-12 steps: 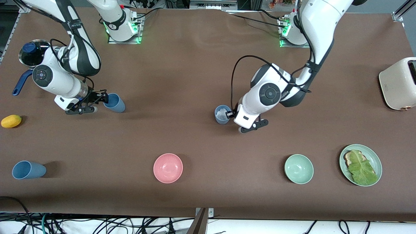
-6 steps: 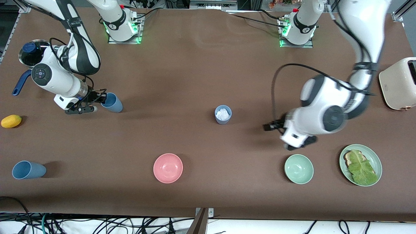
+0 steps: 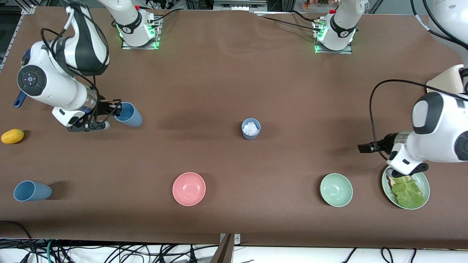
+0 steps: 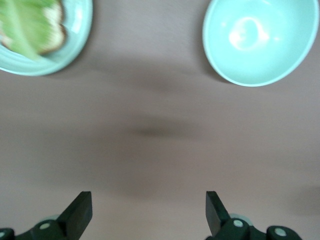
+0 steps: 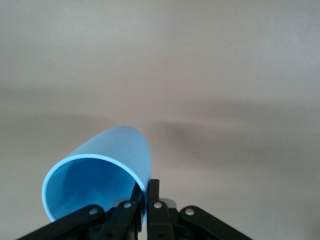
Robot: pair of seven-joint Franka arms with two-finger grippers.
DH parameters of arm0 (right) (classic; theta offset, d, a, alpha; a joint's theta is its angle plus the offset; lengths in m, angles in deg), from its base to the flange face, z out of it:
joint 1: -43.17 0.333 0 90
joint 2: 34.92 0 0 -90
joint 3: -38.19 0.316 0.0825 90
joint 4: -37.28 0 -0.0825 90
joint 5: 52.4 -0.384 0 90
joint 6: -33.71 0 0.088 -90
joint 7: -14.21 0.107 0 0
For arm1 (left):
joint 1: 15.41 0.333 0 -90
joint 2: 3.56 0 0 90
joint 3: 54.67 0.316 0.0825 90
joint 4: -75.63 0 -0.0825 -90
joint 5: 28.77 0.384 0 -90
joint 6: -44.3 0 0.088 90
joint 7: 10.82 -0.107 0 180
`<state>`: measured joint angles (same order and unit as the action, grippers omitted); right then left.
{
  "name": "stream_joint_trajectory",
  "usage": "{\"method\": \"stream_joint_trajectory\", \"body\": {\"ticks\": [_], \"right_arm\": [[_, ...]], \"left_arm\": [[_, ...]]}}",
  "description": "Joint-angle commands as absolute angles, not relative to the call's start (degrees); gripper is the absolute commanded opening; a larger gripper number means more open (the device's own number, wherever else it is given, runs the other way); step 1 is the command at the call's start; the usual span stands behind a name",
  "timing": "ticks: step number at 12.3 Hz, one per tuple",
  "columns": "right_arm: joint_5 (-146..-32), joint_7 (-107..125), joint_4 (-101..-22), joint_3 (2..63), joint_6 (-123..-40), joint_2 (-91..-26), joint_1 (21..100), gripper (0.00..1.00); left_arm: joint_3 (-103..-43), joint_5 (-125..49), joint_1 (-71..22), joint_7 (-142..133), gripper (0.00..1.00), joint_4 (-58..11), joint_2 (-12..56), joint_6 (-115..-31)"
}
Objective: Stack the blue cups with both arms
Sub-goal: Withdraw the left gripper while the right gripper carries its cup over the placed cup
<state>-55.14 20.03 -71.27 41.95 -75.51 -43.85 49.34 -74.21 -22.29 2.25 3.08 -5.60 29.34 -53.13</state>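
- Lying blue cup [image 3: 32, 191] near the front camera at the right arm's end, untouched.
- Right gripper [image 3: 109, 109] pinches the rim of a tilted sky-blue cup [image 3: 129, 114] [image 5: 97, 180], held off the table [image 3: 219, 80].
- Grey-blue cup [image 3: 251, 128] upright mid-table, white stuff inside.
- Left gripper [image 3: 365, 148] [image 4: 147, 212] spread wide, empty, over bare table betw. mint bowl [image 3: 336, 190] & plate [image 3: 420, 180].

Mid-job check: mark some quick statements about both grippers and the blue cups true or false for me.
1. The right gripper is shut on the rim of a tilted blue cup. True.
2. The left gripper is holding a cup. False: it is open and empty, over bare table beside the mint-green bowl.
3. The grey-blue cup mid-table stands upright with something white inside. True.
4. A third blue cup is stacked in the pink bowl. False: it lies alone on the table.
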Motion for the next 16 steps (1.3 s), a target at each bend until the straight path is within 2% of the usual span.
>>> {"method": "stream_joint_trajectory", "body": {"ticks": [1, 4, 5, 6, 7, 9, 12, 13, 16], "right_arm": [[-56.43, 29.03, -60.74, 42.05, -68.95, -48.62, 55.71, 0.00], [-58.90, 44.90, -51.79, 42.06, -68.77, -54.32, 66.07, 0.00], [-58.81, 50.80, -47.58, 42.06, -68.77, -57.39, 70.11, 0.00], [-58.81, 56.08, -43.10, 42.06, -68.94, -60.64, 73.28, 0.00], [-58.81, 60.04, -39.14, 42.06, -69.03, -63.54, 75.40, 0.00], [-59.16, 67.43, -34.28, 42.06, -69.99, -67.16, 80.06, 0.00], [-59.25, 72.64, -33.65, 42.06, -72.53, -67.96, 82.88, 0.00], [-59.25, 75.00, -33.65, 42.06, -74.46, -68.49, 83.50, 0.00], [-59.17, 79.41, -33.56, 42.06, -80.44, -70.95, 85.79, 0.00]], "left_arm": [[-74.97, -20.33, 6.02, -5.60, 1.00, -5.49, 26.24, -49.31], [-74.80, -19.46, 6.39, -8.71, 1.00, -6.28, 22.29, -47.28], [-75.06, -18.49, 6.48, -8.97, 1.00, -8.98, 18.45, -48.15], [-71.93, -18.40, 2.39, -7.84, 1.00, -10.49, 15.54, -48.16], [-65.37, -19.79, -3.83, -7.22, 1.00, -10.68, 13.86, -48.16], [-60.92, -24.98, -8.79, -8.88, 1.00, -14.44, 7.72, -48.42], [-54.16, -29.00, -14.60, -9.24, 1.00, -18.91, 0.86, -49.12], [-53.45, -29.20, -15.14, -9.67, 1.00, -20.85, -0.99, -49.38], [-53.27, -29.47, -15.23, -10.65, 1.00, -20.87, -2.59, -48.86]]}}
